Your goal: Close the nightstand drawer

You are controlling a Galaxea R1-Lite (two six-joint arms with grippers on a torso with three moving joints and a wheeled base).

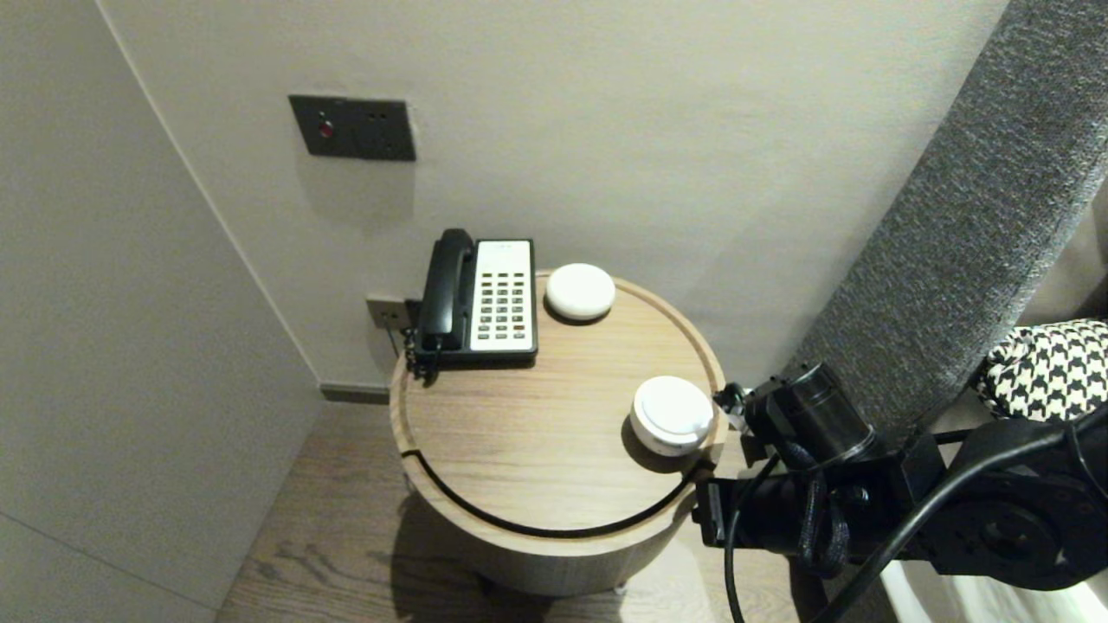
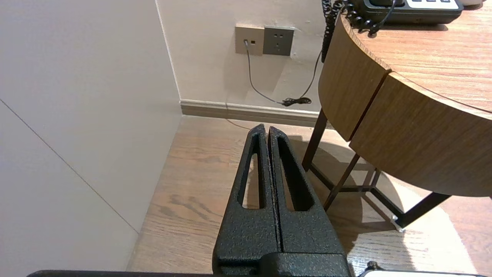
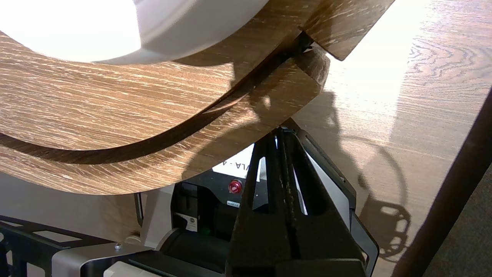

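The left gripper [image 2: 268, 129] hangs low beside the round wooden table [image 1: 537, 433], over the floor [image 2: 200, 181]. Its fingers are pressed together on nothing, which looks like a parked pose. In the head view, the telephone [image 1: 480, 298] sits at the upper left of the tabletop, against the wall, probably so its cord reaches the wall socket [image 1: 385, 311]. Just to its right lies a white puck-shaped device [image 1: 580, 292]. Further right, at mid-frame, a white lidded container [image 1: 673, 414] stands inside the table's right rim, the spot closest to the right arm [image 1: 866, 484] at lower right. The right gripper [image 3: 278, 132], fingers together and empty, points mostly down, its tips just off the rim's outer edge near that container.
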